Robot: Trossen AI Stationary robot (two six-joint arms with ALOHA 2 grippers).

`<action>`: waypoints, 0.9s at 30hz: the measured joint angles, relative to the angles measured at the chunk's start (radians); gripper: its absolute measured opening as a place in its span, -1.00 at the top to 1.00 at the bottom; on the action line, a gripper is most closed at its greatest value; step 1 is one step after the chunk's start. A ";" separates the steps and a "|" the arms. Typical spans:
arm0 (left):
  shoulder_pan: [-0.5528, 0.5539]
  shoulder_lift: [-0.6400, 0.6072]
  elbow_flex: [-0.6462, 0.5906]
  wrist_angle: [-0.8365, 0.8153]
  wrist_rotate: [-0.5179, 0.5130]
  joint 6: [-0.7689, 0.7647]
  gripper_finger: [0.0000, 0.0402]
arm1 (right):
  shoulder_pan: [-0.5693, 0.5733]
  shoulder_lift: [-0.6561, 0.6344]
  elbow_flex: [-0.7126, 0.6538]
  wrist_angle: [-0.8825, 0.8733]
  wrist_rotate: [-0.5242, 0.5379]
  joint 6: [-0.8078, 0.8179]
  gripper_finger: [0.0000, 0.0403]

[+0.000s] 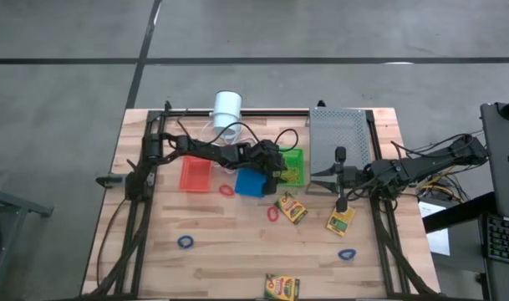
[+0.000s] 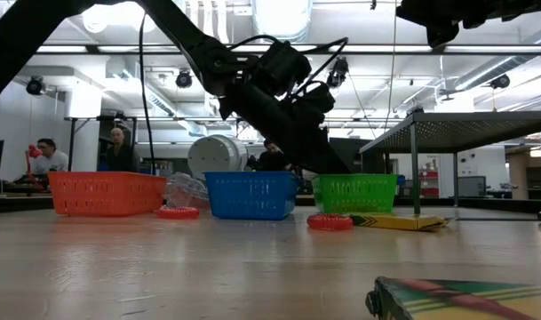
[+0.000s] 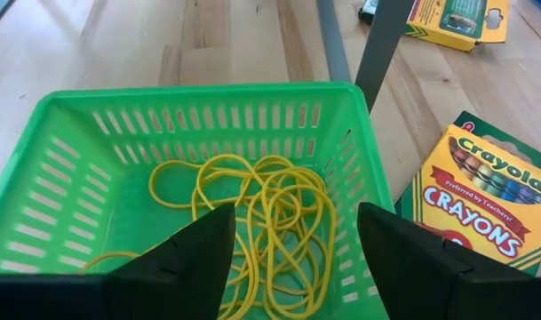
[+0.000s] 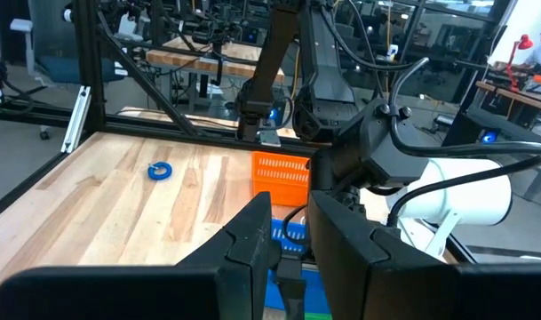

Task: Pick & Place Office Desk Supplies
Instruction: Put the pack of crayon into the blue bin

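- High view: the left gripper [image 1: 281, 170] hangs over the green basket [image 1: 294, 167]; the right gripper [image 1: 319, 180] waits over the front part of the grey tray [image 1: 338, 134].
- Low view: the left arm slants down behind the green basket [image 2: 355, 192].
- Left wrist view: fingers [image 3: 194, 253] spread wide and empty; yellow rubber bands [image 3: 261, 213] lie in the basket between and beyond them, a crayon box [image 3: 483, 200] outside it.
- Right wrist view: fingers [image 4: 243, 249] narrowly parted, holding nothing.

Green basket [image 3: 92, 116]: near wall and lower corners cut off by the left wrist view's edge, partly behind the left gripper's fingers [image 3: 190, 267].
Crayon box [image 3: 483, 191]: lower part cut off beside the basket.
Second crayon box [image 2: 465, 298]: blurred in the low view, cropped at the bottom.
People [image 2: 48, 160] beyond the table: too small to make out.
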 joint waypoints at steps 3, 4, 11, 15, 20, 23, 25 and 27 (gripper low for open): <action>0.000 -0.005 0.004 0.002 0.000 0.000 -0.22 | 0.000 0.000 0.000 0.000 0.000 0.000 0.63; 0.000 -0.011 0.006 0.006 0.000 0.000 -0.22 | 0.000 0.000 0.000 0.000 0.000 0.000 0.63; -0.003 -0.082 0.003 0.014 -0.027 0.059 -0.21 | 0.000 0.000 0.000 0.000 0.000 0.000 0.63; -0.015 -0.129 0.003 0.010 -0.027 0.080 -0.21 | 0.000 0.000 0.000 -0.001 0.000 0.000 0.63; -0.036 -0.185 -0.002 -0.040 -0.027 0.083 -0.21 | 0.000 0.000 0.000 0.000 0.000 0.000 0.63; -0.049 -0.224 -0.002 -0.081 -0.036 0.088 -0.21 | 0.000 0.000 0.000 -0.001 0.000 0.000 0.63; -0.061 -0.248 -0.008 -0.107 -0.068 0.090 -0.21 | 0.000 0.000 0.000 0.000 0.000 0.000 0.63; -0.078 -0.276 -0.025 -0.152 -0.120 0.082 -0.21 | 0.000 0.000 0.000 0.000 0.000 0.000 0.63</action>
